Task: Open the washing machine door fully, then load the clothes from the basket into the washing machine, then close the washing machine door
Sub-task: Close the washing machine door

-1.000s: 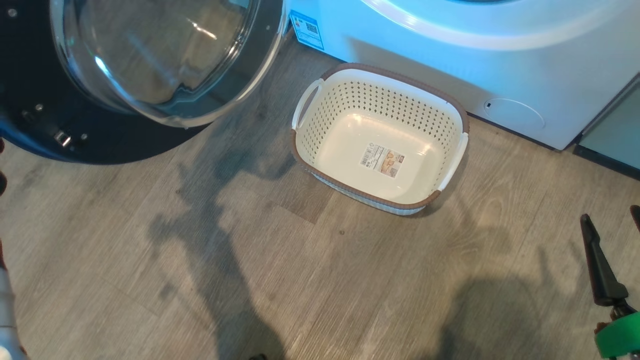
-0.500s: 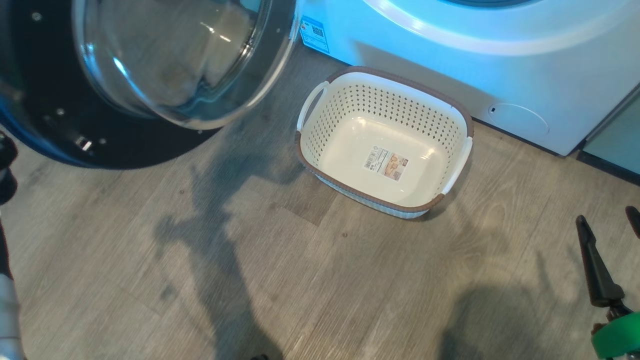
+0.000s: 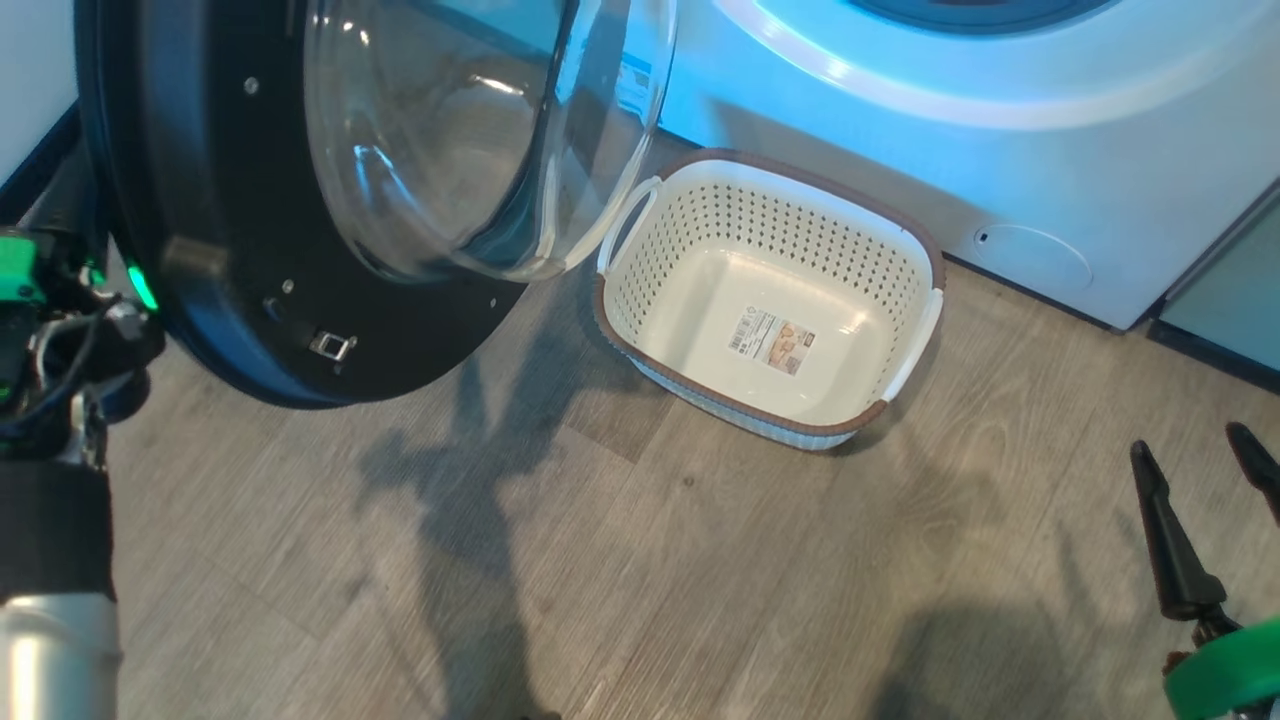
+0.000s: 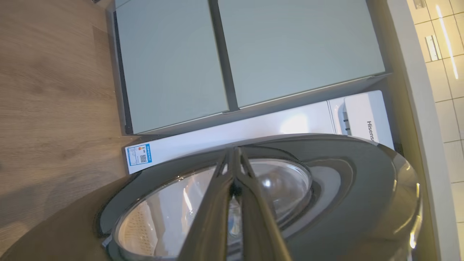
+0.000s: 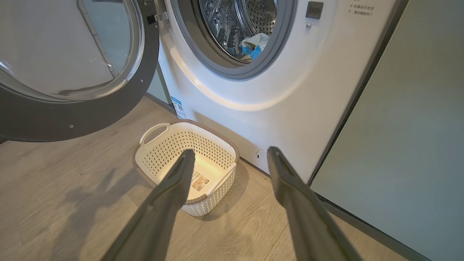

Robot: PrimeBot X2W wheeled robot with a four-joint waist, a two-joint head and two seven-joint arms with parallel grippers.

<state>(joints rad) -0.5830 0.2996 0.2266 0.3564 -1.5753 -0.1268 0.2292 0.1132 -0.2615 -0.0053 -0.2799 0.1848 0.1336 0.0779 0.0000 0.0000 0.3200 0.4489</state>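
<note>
The washing machine door (image 3: 210, 200) stands partly swung, with its black rim and glass dome at the upper left. My left gripper (image 4: 233, 154) is shut and its fingers lie against the door's outer face (image 4: 344, 181); the left wrist (image 3: 50, 340) sits behind the rim. The cream basket (image 3: 830, 190) stands on the floor before the white washing machine (image 3: 900, 110), with only a paper label inside. The clothes (image 5: 252, 46), pale fabric with a blue piece, lie in the steel drum. My right gripper (image 3: 1190, 445) is open with nothing between its fingers, above the floor to the right of the basket (image 5: 203, 145).
Pale green cabinet panels (image 5: 417, 145) stand to the right of the washing machine (image 5: 290, 90), and others (image 4: 217, 54) lie beyond it in the left wrist view. Wood-look floor (image 3: 640, 560) stretches in front of the basket.
The door has swung right, toward the machine, and its dome now overlaps the basket's left handle. My left wrist has come into view behind its rim. The right gripper has stayed open.
</note>
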